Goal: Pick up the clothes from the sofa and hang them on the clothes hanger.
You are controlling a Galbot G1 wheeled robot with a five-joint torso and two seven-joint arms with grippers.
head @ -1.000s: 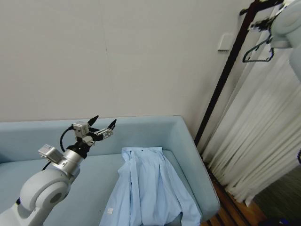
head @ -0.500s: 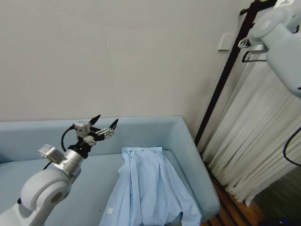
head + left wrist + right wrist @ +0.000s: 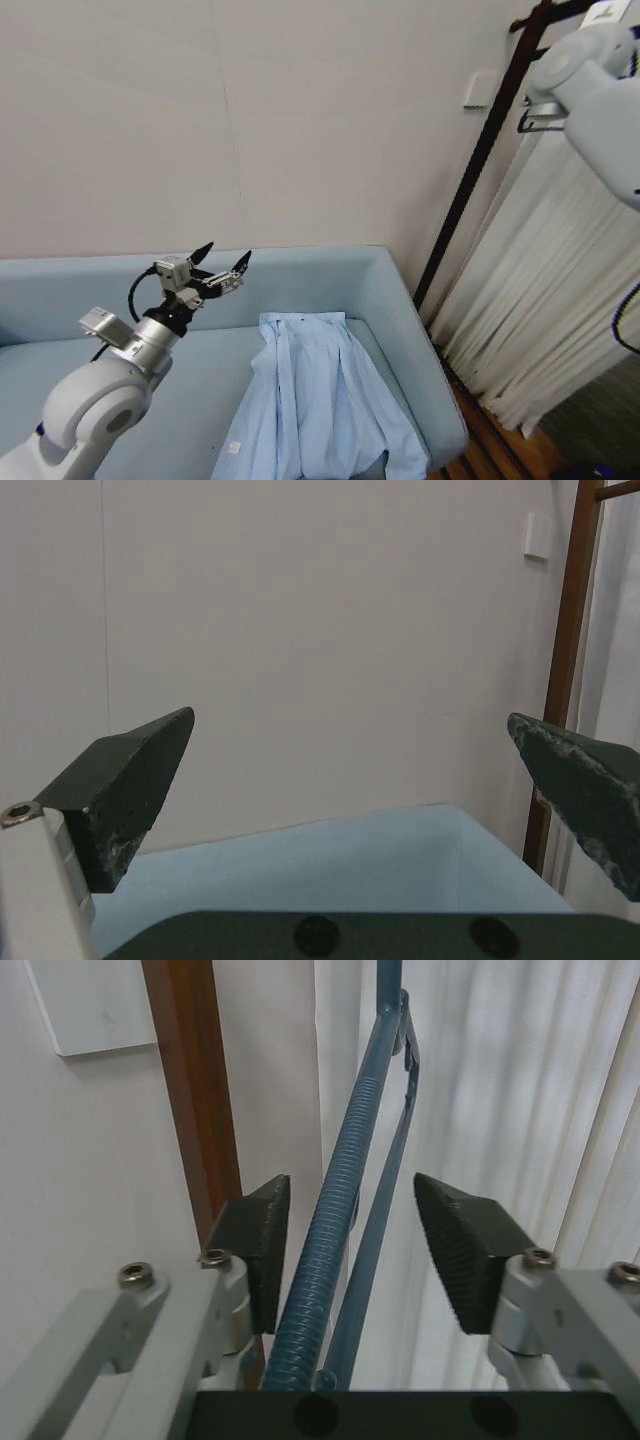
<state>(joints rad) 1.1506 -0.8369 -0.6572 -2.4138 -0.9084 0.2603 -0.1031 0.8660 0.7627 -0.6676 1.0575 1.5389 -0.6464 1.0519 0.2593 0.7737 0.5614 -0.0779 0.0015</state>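
A light blue shirt lies spread flat on the right part of the pale blue sofa. My left gripper hovers over the sofa seat to the shirt's left, level with the backrest, open and holding nothing; in the left wrist view its fingers stand wide apart. My right arm is raised at the top of the dark wooden clothes stand. There the right gripper is open, and the ribbed blue bar of a hanger runs between its fingers, close to one pad.
White curtains hang to the right of the stand. The sofa's right armrest ends near the stand's foot, with dark wooden floor beyond. A white wall plate sits beside the pole.
My right arm has swung down and left across the top right corner and now covers most of the hanger. The left arm and the shirt have barely moved.
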